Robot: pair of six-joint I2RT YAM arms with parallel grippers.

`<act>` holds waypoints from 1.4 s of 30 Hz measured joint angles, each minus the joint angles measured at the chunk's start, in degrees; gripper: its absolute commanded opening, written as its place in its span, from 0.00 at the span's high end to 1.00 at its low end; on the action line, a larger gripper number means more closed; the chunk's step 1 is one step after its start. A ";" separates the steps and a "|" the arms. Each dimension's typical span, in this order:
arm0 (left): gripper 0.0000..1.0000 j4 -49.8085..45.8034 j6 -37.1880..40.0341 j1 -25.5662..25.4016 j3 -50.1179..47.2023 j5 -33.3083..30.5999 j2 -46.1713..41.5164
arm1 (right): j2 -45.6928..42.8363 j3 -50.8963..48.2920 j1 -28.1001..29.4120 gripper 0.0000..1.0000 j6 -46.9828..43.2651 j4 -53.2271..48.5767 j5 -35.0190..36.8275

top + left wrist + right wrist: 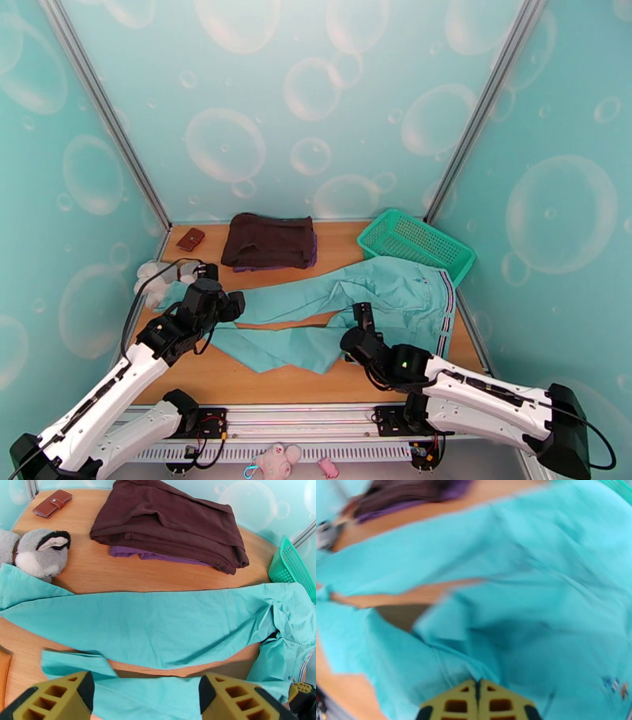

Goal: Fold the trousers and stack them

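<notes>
While the trousers point(316, 296) lie spread, basket point(419, 241) and plush toy point(154, 276) flank them.

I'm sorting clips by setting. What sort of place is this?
Most likely a robot test booth, not a home: bubble-print walls on metal posts box in a wooden table, with trousers and a green basket laid out as props.

The long light teal cloth trousers point(395, 292) carry a white, dark and red striped waistband point(448, 308) at 3 o'clock on the pale wood-grain table point(268, 379). At 12 o'clock sits a dark brown folded garment point(268, 239), with purple cloth point(158, 555) beneath. The plastic mesh basket point(419, 245) at 2 is green, the leather wallet point(190, 238) at 10 reddish brown, and the plush toy point(39, 553) at 9 grey, white and black. Turquoise walls point(237, 95) bear pale bubbles.
</notes>
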 measured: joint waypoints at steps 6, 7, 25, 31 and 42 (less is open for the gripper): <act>0.40 -5.07 -2.27 -2.47 3.15 -1.31 8.07 | 9.11 6.01 0.44 0.95 14.34 -12.55 8.00; 0.40 -6.10 -2.54 -2.89 3.74 -1.40 9.77 | 10.56 6.45 1.11 0.84 15.72 -13.11 8.87; 0.61 -3.13 -22.34 -12.59 -9.81 0.02 5.01 | 8.76 4.39 7.96 0.30 16.06 -5.05 11.28; 0.53 -2.36 -26.64 -13.09 -13.11 -0.28 8.61 | 8.20 3.48 8.00 0.30 14.36 -2.23 11.06; 0.51 4.55 -27.47 -10.49 -14.32 -0.94 13.97 | 6.58 2.67 8.83 0.30 13.70 -1.42 11.06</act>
